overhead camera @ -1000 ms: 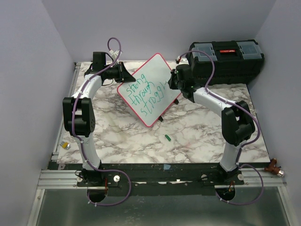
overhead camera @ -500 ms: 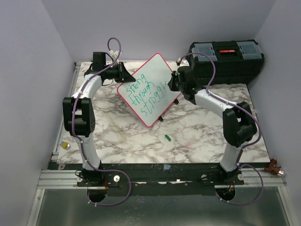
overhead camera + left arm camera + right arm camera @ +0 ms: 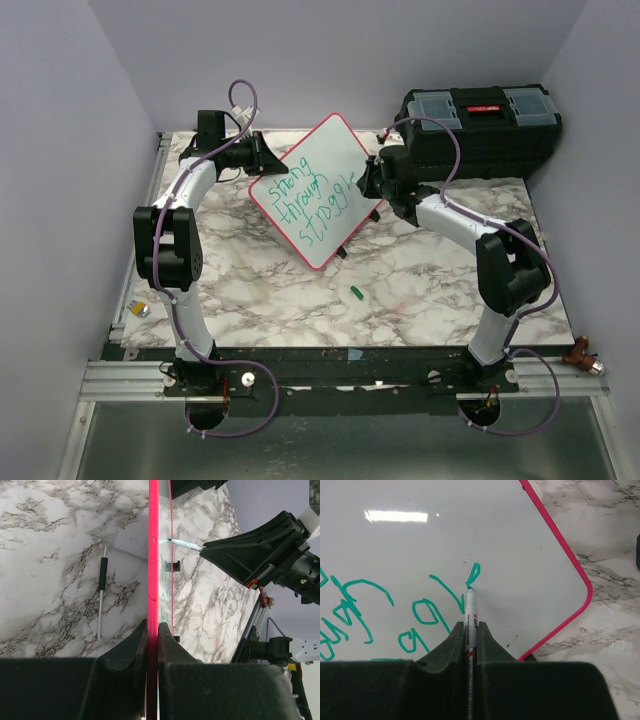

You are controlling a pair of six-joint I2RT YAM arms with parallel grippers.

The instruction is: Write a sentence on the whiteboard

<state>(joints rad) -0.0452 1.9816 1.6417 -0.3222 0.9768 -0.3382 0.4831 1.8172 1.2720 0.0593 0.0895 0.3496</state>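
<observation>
The whiteboard point(image 3: 325, 160), white with a pink-red frame, stands tilted on a corner at the table's back middle. My left gripper point(image 3: 262, 158) is shut on its left edge; the left wrist view shows the frame point(image 3: 153, 555) edge-on between the jaws. The sentence point(image 3: 310, 200) runs in green over three lines, the last unfinished. My right gripper point(image 3: 368, 178) is shut on a white marker point(image 3: 470, 617) whose green tip touches the board point(image 3: 470, 530) at the bottom of a fresh loop point(image 3: 473, 574).
A black toolbox point(image 3: 480, 120) stands at the back right, just behind the right arm. A green marker cap point(image 3: 355, 293) lies on the marble table point(image 3: 420, 290) in front of the board. A small roll point(image 3: 141, 309) sits at the left edge. The board's wire stand point(image 3: 102, 595) shows behind it.
My right gripper has moved slightly down at the end of the third line, adding a stroke after the "gg". The left gripper and the board have not moved.
</observation>
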